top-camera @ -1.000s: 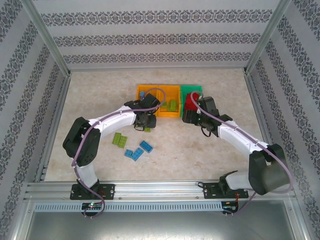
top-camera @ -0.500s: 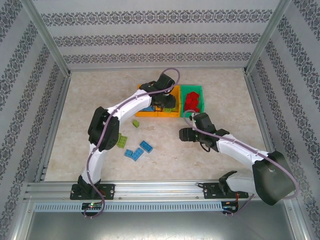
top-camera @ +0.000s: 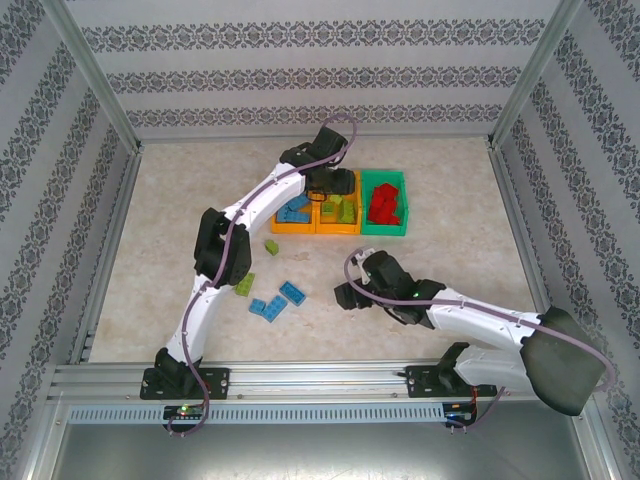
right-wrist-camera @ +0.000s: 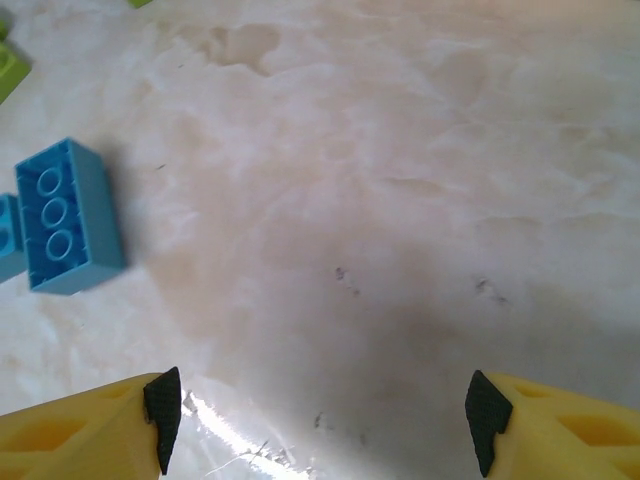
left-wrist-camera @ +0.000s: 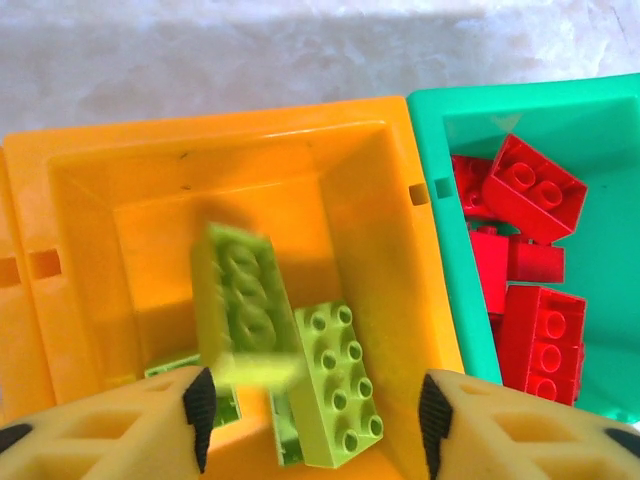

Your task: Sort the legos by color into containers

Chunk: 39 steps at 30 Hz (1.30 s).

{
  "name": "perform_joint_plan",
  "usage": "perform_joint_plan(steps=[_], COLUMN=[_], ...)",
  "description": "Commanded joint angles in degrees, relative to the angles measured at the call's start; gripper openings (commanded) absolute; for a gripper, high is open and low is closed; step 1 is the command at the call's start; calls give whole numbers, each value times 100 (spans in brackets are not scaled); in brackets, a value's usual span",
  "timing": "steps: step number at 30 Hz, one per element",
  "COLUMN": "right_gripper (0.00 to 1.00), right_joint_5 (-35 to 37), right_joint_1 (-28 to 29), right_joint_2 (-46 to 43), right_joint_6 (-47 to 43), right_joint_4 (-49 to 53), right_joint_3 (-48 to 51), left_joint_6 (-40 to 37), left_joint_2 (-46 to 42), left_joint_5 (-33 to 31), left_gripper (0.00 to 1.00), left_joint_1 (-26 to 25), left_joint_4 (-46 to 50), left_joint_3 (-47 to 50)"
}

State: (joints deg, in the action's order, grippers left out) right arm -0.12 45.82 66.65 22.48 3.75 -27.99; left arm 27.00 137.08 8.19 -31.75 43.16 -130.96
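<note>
Nearby, left of the right gripper [right-wrist-camera: 318, 425] — jaws spread, empty — a blue lego [right-wrist-camera: 68, 215] lies on the worktop [right-wrist-camera: 420, 150], long axis crosswise to their closing line.

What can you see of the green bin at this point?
The green bin is a small open-topped rectangular tub of glossy plastic, standing upright on the marbled table at the right end of the row of three. Its left wall sits flush against the neighbouring orange bin. Inside lie only red bricks, several heaped loosely, some tilted, part of the floor bare. Nothing grips it; the left gripper hovers over the orange bin beside it.
</note>
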Motion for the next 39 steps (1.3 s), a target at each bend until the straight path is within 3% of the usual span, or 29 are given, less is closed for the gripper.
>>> perform_joint_plan(steps=[1,3,9,16,25,34,39], right_gripper=[78,78,78,80,78,63,41], right_joint_5=[255,271,120,167,2,225,256], right_joint_1=[242,333,692,1254,1444,1447,1445], right_joint_2=[-8,54,629,1800,2985,3606,3726], right_joint_6=[-86,-78,-107,-387,-842,-1255,-1374], right_joint_4=[-111,-168,-360,-344,116,291,378], right_joint_3=[-12,-36,-388,-1271,-2251,-2619,-2736], left_joint_6=[-40,6,103,162,391,518,560], left_joint_2=[33,-147,-1021,-2124,-3512,-4755,-5239], left_joint_5=[-119,-91,-153,-388,-478,-494,-597], left_gripper=[64,67,100,100,100,99,100], left_joint_1=[43,37,30,70,507,1085,1298], left_joint_4=[364,260,-221,-765,-1301,-1399,-1295], left_joint_3=[-148,40,953,2398,4280,5734,6251])
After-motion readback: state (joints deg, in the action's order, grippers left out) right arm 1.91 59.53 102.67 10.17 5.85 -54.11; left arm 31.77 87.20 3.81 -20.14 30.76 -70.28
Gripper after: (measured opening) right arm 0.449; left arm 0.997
